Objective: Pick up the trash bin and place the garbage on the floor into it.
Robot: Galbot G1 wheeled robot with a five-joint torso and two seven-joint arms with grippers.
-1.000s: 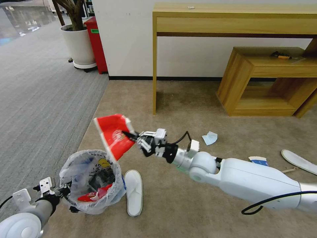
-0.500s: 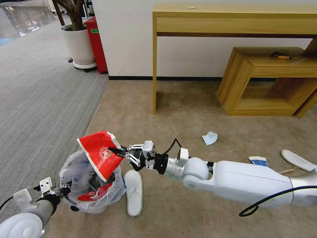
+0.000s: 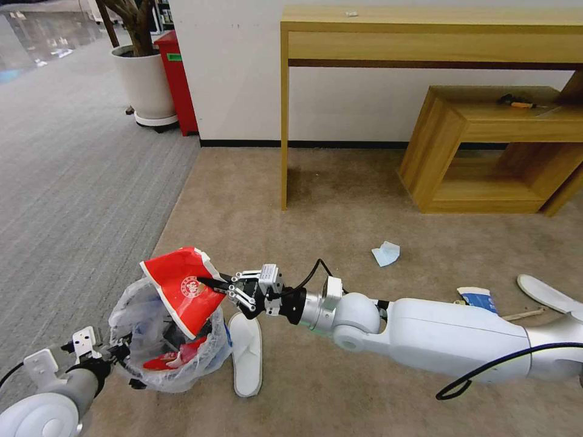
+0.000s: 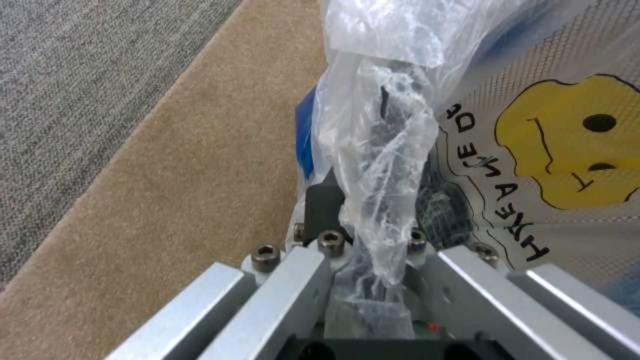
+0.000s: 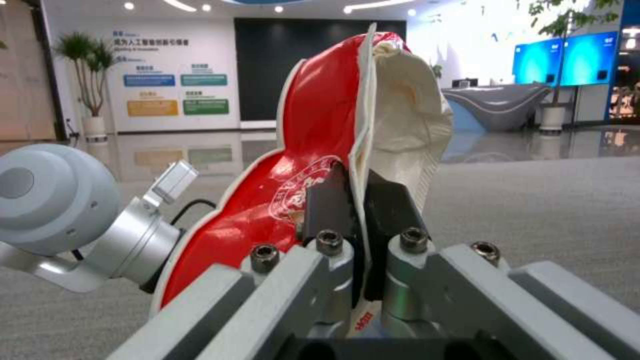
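Observation:
My right gripper (image 3: pixel 212 284) is shut on a red wrapper (image 3: pixel 182 285) with a white inside, held over the mouth of the trash bin (image 3: pixel 136 303). In the right wrist view the wrapper (image 5: pixel 320 165) is pinched between the two dark fingers (image 5: pixel 325 207). The bin, lined with a crinkly printed bag, stands on the beige floor (image 3: pixel 340 206) with red litter inside. My left gripper (image 3: pixel 118 352) is shut on the bin's rim and bag (image 4: pixel 380 165). A white slipper (image 3: pixel 246 352) lies right beside the bin.
More garbage lies on the carpet: a pale tissue (image 3: pixel 386 253), a blue-white paper cup (image 3: pixel 478 298), a wooden stick (image 3: pixel 523 314), another slipper (image 3: pixel 546 294). A wooden desk (image 3: pixel 425 36) and low shelf (image 3: pixel 498 152) stand behind; a potted plant (image 3: pixel 144 79) sits on grey carpet.
My right arm has carried the red wrapper down and to the left, from above and beside the bin to right over its mouth. The left arm and bin stayed put.

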